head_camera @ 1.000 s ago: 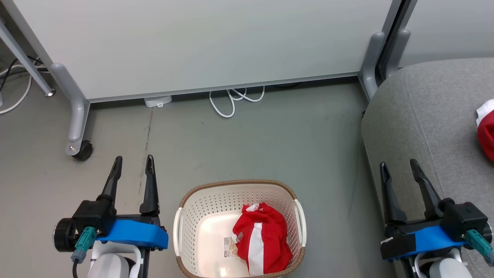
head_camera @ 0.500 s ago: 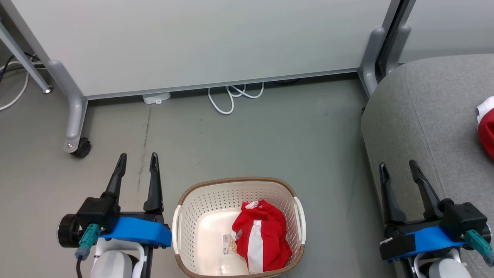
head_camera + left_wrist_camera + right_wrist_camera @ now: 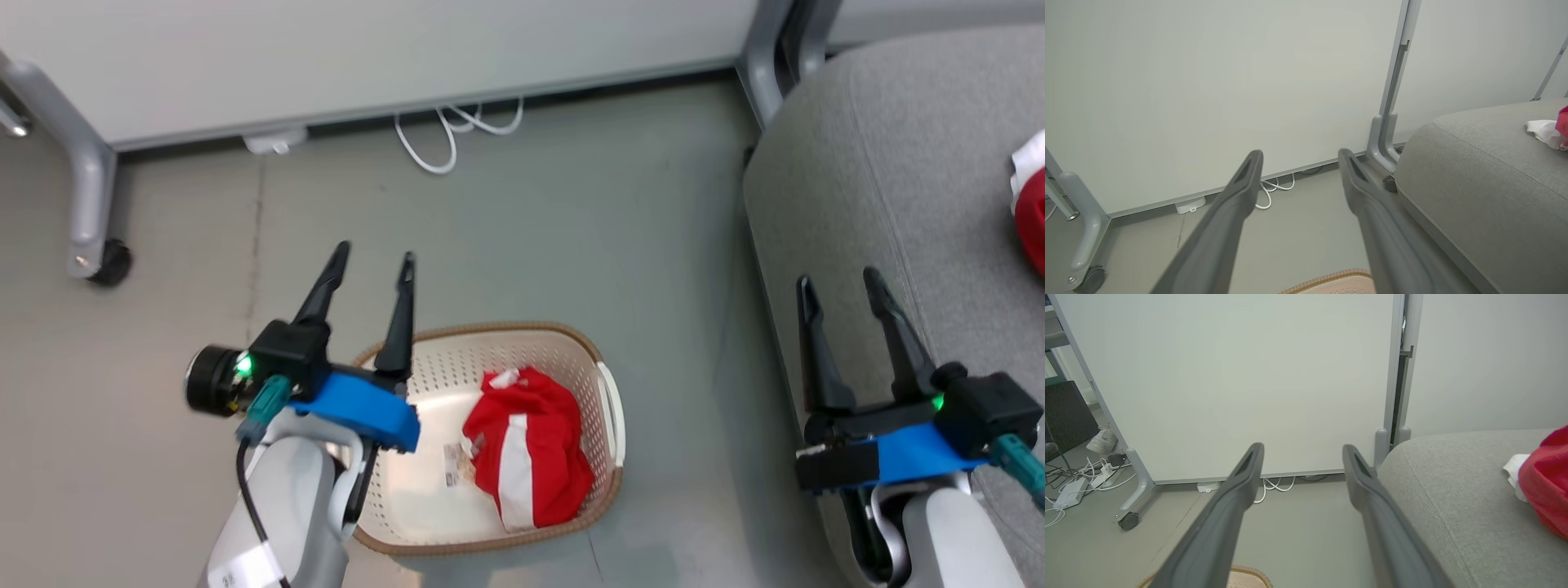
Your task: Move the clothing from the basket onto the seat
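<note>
A crumpled red garment with a white stripe (image 3: 529,452) lies in the right half of the cream basket (image 3: 482,359) on the floor. A second red and white garment (image 3: 1030,204) rests on the grey seat (image 3: 890,171) at the right edge, also visible as red cloth (image 3: 1545,486) in the right wrist view. My left gripper (image 3: 373,258) hangs open above the basket's far left rim, fingers pointing away toward the wall. Over the seat's near left edge my right gripper (image 3: 838,281) stands open, holding nothing. The basket rim (image 3: 1331,279) peeks in below the left fingers (image 3: 1237,196).
A white partition panel on grey legs with a caster (image 3: 106,260) stands behind the basket. White cables (image 3: 445,135) loop on the floor under it. More cables and a shoe (image 3: 1102,441) lie far left.
The head camera has tilted down and shifted. My left arm has dropped slightly and swung right, from beside the basket to over its far left rim. The right gripper holds its place.
</note>
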